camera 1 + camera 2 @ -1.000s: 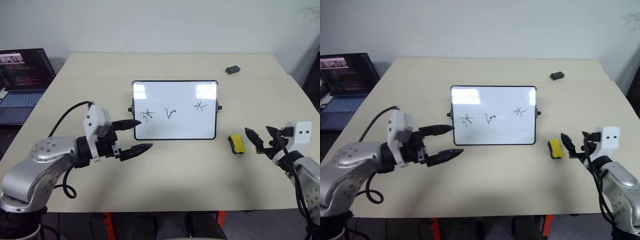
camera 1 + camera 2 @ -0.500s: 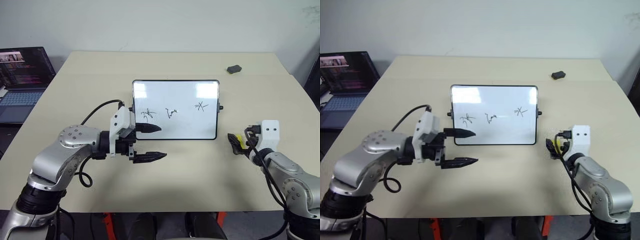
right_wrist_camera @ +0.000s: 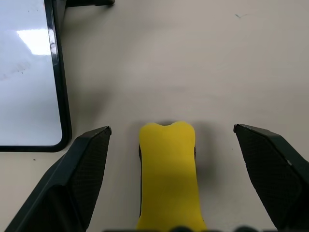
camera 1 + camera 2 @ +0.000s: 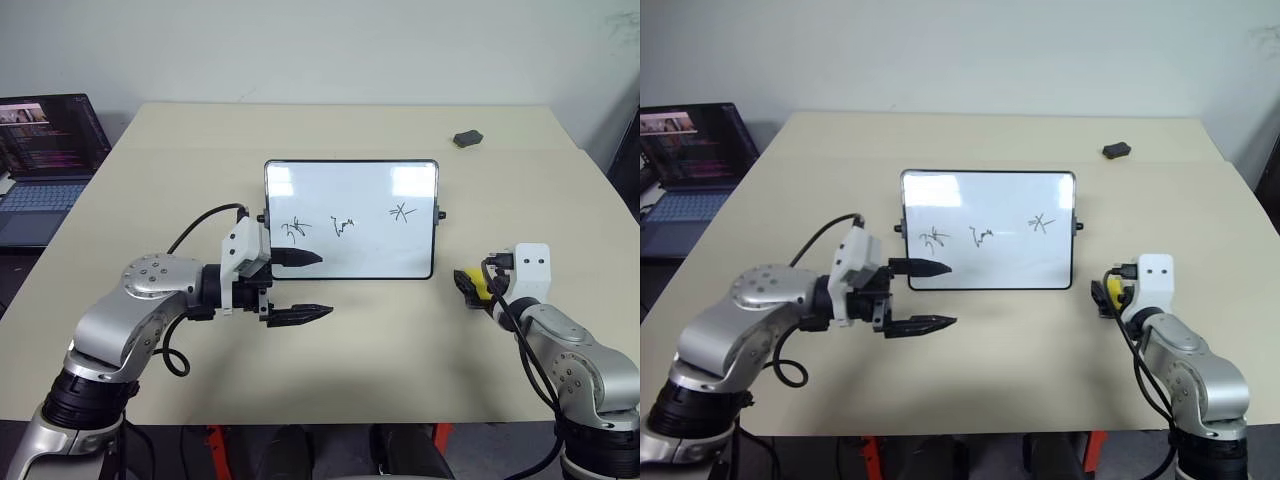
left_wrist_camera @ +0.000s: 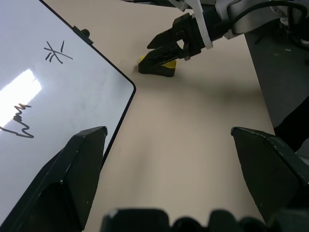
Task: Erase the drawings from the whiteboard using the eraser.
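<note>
The whiteboard (image 4: 360, 190) stands tilted at the table's middle, with three dark scribbled drawings (image 4: 295, 230) in a row across it. Off its right front corner the yellow-topped eraser (image 3: 169, 174) lies on the table. My right gripper (image 3: 172, 128) is open, with one finger on each side of the eraser and neither touching it. The head view shows the eraser (image 4: 476, 285) partly hidden behind that wrist. My left gripper (image 4: 315, 285) is open and empty at the board's lower left corner. Its upper finger (image 4: 300, 257) overlaps the board's left edge.
An open laptop (image 4: 45, 165) sits off the table's left edge. A small dark grey lump (image 4: 466, 138) lies at the far right of the table. Bare tabletop (image 4: 380, 340) stretches in front of the board, between my arms.
My left gripper has moved right to the board's lower left corner. My right gripper has come in leftward and lower, and its open fingers now flank the eraser.
</note>
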Action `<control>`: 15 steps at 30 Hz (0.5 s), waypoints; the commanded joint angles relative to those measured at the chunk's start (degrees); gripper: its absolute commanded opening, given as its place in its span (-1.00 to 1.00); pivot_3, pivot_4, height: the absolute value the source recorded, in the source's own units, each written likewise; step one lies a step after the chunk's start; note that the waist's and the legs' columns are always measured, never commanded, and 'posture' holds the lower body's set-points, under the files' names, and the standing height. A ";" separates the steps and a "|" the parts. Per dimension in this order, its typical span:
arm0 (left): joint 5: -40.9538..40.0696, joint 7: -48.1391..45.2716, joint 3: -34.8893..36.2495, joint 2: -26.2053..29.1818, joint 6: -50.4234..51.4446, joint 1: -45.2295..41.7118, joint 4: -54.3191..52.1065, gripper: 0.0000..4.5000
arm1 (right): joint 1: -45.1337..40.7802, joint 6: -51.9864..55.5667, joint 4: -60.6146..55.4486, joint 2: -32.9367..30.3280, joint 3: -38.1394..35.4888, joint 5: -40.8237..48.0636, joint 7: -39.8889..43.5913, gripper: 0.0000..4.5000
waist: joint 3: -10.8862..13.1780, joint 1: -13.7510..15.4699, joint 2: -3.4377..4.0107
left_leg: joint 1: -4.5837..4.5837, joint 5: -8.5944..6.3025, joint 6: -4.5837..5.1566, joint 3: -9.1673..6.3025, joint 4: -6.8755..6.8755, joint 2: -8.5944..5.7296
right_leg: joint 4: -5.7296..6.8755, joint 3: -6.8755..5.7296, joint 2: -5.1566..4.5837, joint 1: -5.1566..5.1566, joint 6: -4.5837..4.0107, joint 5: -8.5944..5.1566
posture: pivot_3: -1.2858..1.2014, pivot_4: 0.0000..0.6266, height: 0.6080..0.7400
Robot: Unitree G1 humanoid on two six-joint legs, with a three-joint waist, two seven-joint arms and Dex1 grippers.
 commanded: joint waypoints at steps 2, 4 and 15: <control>-0.17 -0.44 1.53 0.22 -0.93 0.44 -1.24 1.00 | 0.05 -0.87 -0.32 0.17 -1.70 -0.41 1.32 0.98 | 0.00 0.00 0.00 | 0.00 0.00 0.00 0.00 0.00 0.00 | 0.00 0.00 0.00 0.00 0.00 0.00 | 0.03 -0.52 1.00; -0.18 -0.47 1.62 0.25 -0.99 0.55 -1.25 1.00 | -0.07 -0.93 0.07 0.29 -1.66 -0.65 1.55 0.98 | 0.00 0.00 0.00 | 0.00 0.00 0.00 -0.01 0.00 0.00 | 0.00 0.00 0.00 0.00 0.00 0.00 | 0.03 -0.52 1.00; -0.31 -0.45 2.05 0.51 -0.95 1.20 -1.61 1.00 | -0.27 -0.89 1.56 0.65 -0.57 -2.31 3.11 -0.21 | 0.00 0.00 0.00 | 0.00 0.00 0.00 -0.01 0.01 0.00 | 0.02 -0.01 0.00 0.00 0.00 0.00 | 0.03 -0.52 1.00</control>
